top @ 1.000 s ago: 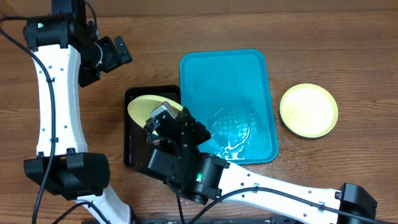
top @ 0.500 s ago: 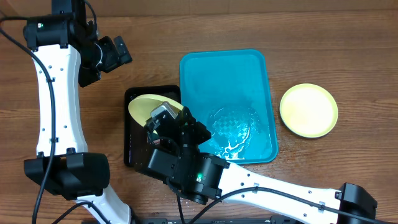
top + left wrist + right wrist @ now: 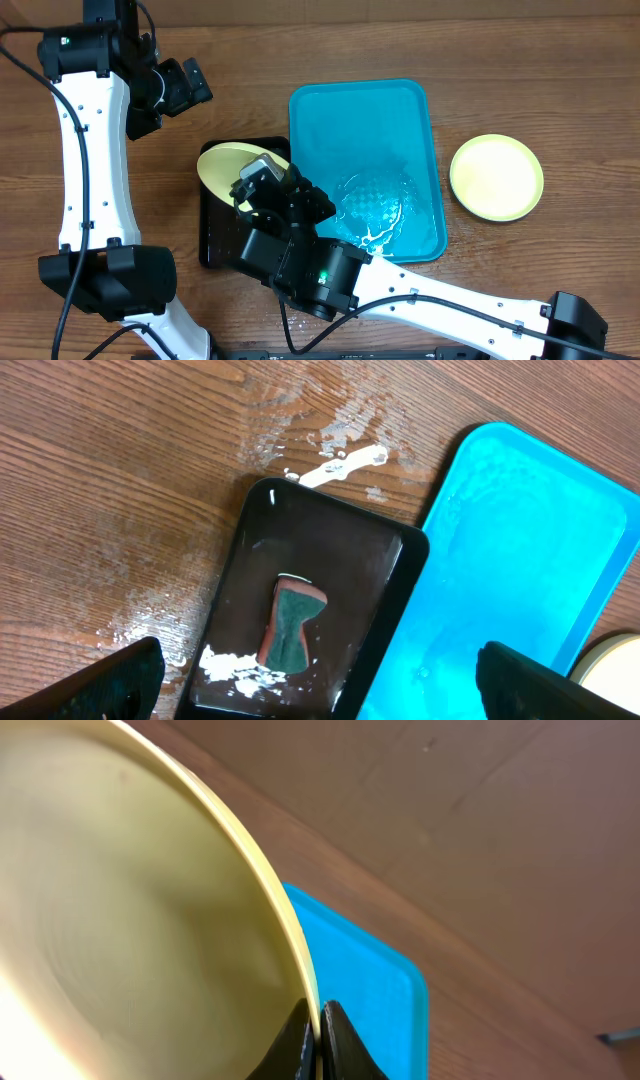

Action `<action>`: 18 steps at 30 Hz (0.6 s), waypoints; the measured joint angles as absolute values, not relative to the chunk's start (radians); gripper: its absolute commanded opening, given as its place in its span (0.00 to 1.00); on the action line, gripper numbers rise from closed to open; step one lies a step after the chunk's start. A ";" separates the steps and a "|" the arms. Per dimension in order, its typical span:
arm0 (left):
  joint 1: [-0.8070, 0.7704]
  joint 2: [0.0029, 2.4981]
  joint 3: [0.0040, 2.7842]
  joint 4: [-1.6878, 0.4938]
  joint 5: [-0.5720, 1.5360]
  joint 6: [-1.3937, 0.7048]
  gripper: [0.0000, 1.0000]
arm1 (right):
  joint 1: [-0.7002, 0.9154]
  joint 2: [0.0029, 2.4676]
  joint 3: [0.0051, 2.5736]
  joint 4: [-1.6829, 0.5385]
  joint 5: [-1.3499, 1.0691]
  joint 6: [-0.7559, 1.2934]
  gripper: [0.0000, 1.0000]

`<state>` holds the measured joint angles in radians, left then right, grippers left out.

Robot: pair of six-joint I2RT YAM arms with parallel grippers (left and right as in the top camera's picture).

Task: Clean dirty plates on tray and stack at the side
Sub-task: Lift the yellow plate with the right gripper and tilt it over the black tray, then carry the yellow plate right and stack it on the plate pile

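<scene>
My right gripper (image 3: 262,188) is shut on the rim of a yellow-green plate (image 3: 226,163) and holds it tilted above the black tray (image 3: 212,250). In the right wrist view the jaws (image 3: 318,1018) pinch the plate's edge (image 3: 130,920), with the turquoise tray (image 3: 375,990) behind. The turquoise tray (image 3: 360,105) holds water and foam near its front. A second yellow-green plate (image 3: 497,177) lies on the table to the right. My left gripper (image 3: 188,85) is open and empty, high at the far left.
In the left wrist view, between the open fingers (image 3: 318,660), the black tray (image 3: 250,560) holds a green and orange sponge (image 3: 293,622) and white foam. Spilled foam and water (image 3: 335,460) lie on the wooden table beyond it. The turquoise tray (image 3: 520,560) sits directly to its right.
My right gripper has held the yellow-green plate almost still over the black tray. The left arm has not moved.
</scene>
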<state>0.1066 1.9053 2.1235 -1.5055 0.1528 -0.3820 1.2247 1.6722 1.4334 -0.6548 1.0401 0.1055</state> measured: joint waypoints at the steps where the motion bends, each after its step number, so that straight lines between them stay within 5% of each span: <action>1: 0.107 1.905 2.123 -1.505 0.153 -0.382 1.00 | 1.225 1.672 1.433 -0.655 1.051 0.096 0.04; 9: 0.107 1.905 2.123 -1.505 0.152 -0.382 1.00 | 1.216 1.672 1.434 -0.660 1.045 0.198 0.04; 18: 0.107 1.905 2.123 -1.505 0.153 -0.382 1.00 | 0.949 1.665 1.442 -0.714 0.583 0.540 0.04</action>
<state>0.1066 1.9053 2.1235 -1.5055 0.1528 -0.3820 0.9493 1.6650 1.4418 -0.7136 0.5835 0.5404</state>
